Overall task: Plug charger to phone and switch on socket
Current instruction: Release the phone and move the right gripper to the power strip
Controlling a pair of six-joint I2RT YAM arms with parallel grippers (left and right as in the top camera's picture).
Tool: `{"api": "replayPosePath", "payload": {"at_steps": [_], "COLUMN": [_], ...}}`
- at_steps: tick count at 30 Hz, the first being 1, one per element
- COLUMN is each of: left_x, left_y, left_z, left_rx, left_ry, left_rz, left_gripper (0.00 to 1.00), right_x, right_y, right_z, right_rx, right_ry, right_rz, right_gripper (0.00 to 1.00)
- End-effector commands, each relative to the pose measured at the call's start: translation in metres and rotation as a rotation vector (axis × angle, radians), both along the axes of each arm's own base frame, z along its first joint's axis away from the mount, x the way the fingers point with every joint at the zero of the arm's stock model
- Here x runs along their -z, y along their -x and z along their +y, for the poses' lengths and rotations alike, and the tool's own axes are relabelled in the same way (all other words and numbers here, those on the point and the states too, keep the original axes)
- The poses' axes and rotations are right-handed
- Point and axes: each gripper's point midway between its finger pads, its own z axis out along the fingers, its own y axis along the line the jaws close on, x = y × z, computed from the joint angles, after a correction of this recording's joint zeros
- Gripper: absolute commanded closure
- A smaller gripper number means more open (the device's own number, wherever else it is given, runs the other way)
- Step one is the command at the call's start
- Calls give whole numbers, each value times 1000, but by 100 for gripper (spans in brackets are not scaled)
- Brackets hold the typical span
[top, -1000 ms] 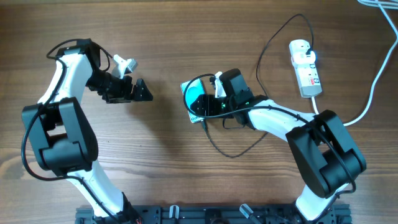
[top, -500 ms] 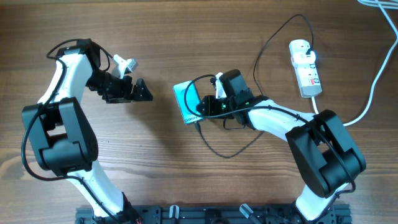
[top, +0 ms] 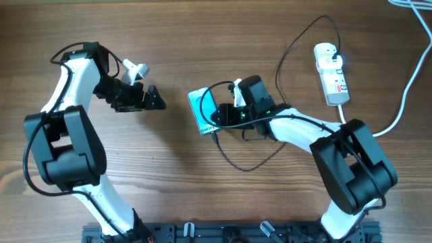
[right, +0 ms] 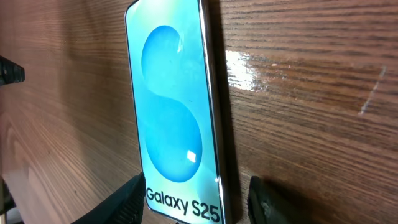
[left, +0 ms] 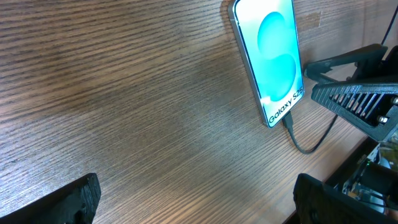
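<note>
The phone (top: 201,111) lies flat at mid-table, teal screen up, also clear in the left wrist view (left: 277,56) and the right wrist view (right: 171,106). The charger, a thin black cable (top: 253,165), loops across the table from the socket (top: 334,84) at the back right, and its tip sits in the phone's "Galaxy" end (left: 289,123). My right gripper (top: 217,118) (right: 199,202) straddles that end. One finger (right: 132,198) is at the phone's edge, the other (right: 268,202) stands off with a gap. My left gripper (top: 154,99) (left: 199,196) is wide open left of the phone, holding nothing.
A thick white cord (top: 405,101) runs from the socket toward the right edge and the far right corner. The black cable (top: 297,40) arcs high behind the right arm. Bare wood lies between the left gripper and the phone.
The phone has slid and turned to the left during the first half second. It has been still since. The left arm has not moved.
</note>
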Motion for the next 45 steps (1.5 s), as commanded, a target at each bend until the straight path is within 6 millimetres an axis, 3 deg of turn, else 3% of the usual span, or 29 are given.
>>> {"api": "replayPosePath", "payload": {"at_steps": [1, 5, 10, 12, 15, 16, 19, 23, 25, 27, 31, 36, 39, 42, 45], "left_x": [4, 4, 4, 4, 4, 4, 4, 4, 4, 4, 4, 4, 4, 4, 4], "left_y": [1, 1, 1, 1, 1, 1, 1, 1, 1, 1, 1, 1, 1, 1, 1], "left_z": [3, 3, 3, 3, 3, 3, 3, 3, 3, 3, 3, 3, 3, 3, 3], "left_rx": [0, 0, 0, 0, 0, 0, 0, 0, 0, 0, 0, 0, 1, 0, 0], "left_ry": [0, 0, 0, 0, 0, 0, 0, 0, 0, 0, 0, 0, 0, 0, 0], "left_rz": [7, 6, 7, 6, 6, 7, 7, 7, 6, 6, 7, 6, 7, 6, 7], "left_gripper": [0, 0, 0, 0, 0, 0, 0, 0, 0, 0, 0, 0, 0, 0, 0], "right_x": [-9, -55, -116, -136, -164, -186, -202, -200, -197, -197, -197, -186, -162, -139, -110], "right_y": [3, -11, -21, -25, -35, -39, -36, -33, -34, -38, -44, -46, -51, -60, -65], "right_z": [3, 3, -2, -11, -39, -70, -105, -175, -200, -240, -287, -324, -346, -347, -335], "right_rx": [-29, -15, -73, -73, 2, 72, 117, 237, 293, 378, 460, 464, 440, 348, 211], "right_ry": [-42, -108, -40, 36, 211, 341, 427, 539, 568, 616, 664, 687, 708, 698, 660], "right_rz": [17, 40, 26, 9, -19, -29, -4, 94, 125, 144, 142, 151, 171, 145, 118], "right_gripper": [42, 21, 3, 0, 1, 1, 1, 0, 0, 1, 0, 0, 0, 0, 0]}}
